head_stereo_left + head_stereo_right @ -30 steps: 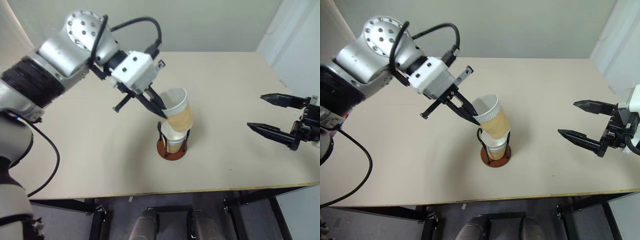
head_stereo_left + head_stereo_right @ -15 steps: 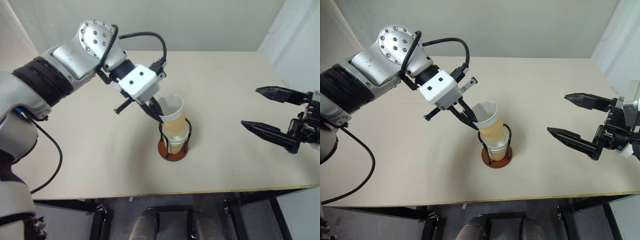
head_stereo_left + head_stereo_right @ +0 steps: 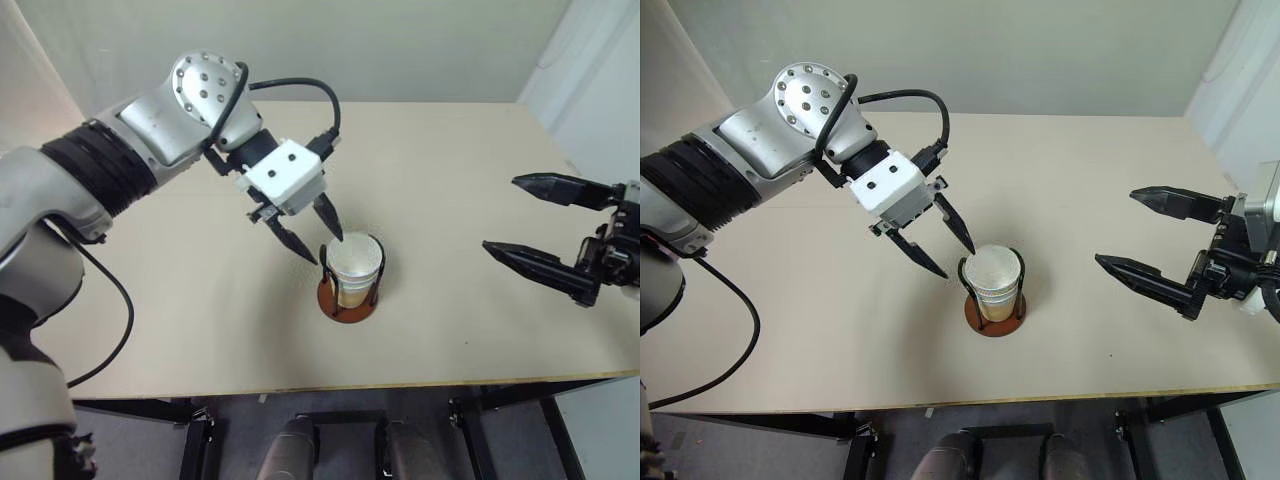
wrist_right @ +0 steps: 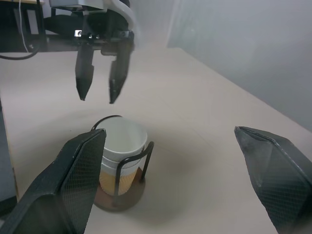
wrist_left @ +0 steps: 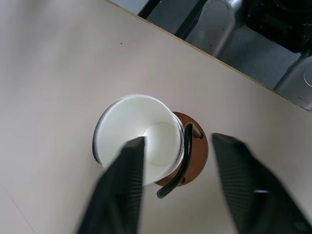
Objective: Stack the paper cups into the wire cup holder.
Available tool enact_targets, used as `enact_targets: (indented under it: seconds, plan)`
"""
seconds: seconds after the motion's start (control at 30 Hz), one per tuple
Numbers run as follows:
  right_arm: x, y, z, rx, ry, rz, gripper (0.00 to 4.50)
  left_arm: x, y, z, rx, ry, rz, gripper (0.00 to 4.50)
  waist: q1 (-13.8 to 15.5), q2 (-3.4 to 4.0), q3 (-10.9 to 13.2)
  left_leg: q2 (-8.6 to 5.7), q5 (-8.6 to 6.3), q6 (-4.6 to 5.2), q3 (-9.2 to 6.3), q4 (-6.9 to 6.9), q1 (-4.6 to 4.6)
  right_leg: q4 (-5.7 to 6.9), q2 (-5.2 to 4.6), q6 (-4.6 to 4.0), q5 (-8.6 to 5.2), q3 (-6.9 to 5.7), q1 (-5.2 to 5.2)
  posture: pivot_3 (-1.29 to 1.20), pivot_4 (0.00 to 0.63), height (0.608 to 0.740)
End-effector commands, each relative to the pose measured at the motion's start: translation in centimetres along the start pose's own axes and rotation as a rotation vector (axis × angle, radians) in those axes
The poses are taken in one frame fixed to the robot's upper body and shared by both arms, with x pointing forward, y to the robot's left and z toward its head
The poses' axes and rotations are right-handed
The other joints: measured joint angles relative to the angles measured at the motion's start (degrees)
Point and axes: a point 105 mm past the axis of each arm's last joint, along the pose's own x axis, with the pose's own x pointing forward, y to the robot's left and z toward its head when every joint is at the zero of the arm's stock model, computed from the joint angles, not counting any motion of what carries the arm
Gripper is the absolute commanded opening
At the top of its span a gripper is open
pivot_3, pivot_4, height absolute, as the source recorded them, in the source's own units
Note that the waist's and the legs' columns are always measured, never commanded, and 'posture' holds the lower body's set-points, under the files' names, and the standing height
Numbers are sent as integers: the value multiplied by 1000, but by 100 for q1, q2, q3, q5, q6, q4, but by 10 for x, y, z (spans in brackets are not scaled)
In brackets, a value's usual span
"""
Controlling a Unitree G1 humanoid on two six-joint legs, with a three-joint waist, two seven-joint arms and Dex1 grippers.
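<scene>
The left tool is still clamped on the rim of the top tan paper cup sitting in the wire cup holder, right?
Not quite. The left tool has its two black fingers spread apart and hangs just above the top tan paper cup, gripping nothing. The cup does sit nested in the black wire cup holder with the reddish-brown disc base. The right eye view and right wrist view show the gap.

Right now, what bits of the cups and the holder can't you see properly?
- How many paper cups are nested: from the eye views the top cup covers those beneath; the right wrist view shows layered rims but no clear count.
- Wire cup holder base: mostly hidden under the cups.
- Left wrist view: the left end effector blurs across the near rim.
- Right end effector: its wrist is cut off by the edge.
</scene>
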Motion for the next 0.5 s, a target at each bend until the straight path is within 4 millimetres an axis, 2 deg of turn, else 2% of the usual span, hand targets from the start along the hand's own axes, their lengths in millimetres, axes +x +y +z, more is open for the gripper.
enact_targets:
  seconds: [0.03,0.13,0.23,0.3,0.37,0.43,0.5]
  plan:
    - [5,-1,4,-30,-15,37,4500,-10,5,4,22,-20,52,3302,2,-1,0,-1,0,0,2,1,3,2,3,1,0,-1,1,0,150,740]
    - [15,-7,-11,-13,33,68,4500,-24,7,-4,-83,-89,183,3302,-10,1,-1,0,3,1,2,5,3,5,2,3,1,0,2,0,150,740]
    - [23,-22,-31,0,84,70,4500,-43,-10,-24,-257,-134,341,3302,-58,7,-4,2,18,-7,4,3,8,7,2,6,3,1,1,0,150,740]
    - [27,-31,-38,8,87,81,4500,-54,-33,-44,-395,-128,457,3302,-138,16,-7,4,63,-38,8,0,12,7,4,7,4,8,0,0,150,740]
    - [31,-37,-42,4,94,106,4500,-64,-55,-54,-520,-150,569,3302,-195,22,-10,10,80,-52,7,-9,13,9,7,7,3,10,-8,0,150,740]
    - [35,-44,-48,7,109,130,4500,-73,-81,-55,-675,-254,677,3302,-192,21,-9,13,87,-63,2,-19,10,13,12,3,1,9,-18,0,150,740]
    - [38,-53,-60,6,159,143,4500,-71,-112,-52,-789,-290,705,3302,-204,20,-10,16,91,-68,-1,-26,5,10,20,-6,0,3,-28,0,150,740]
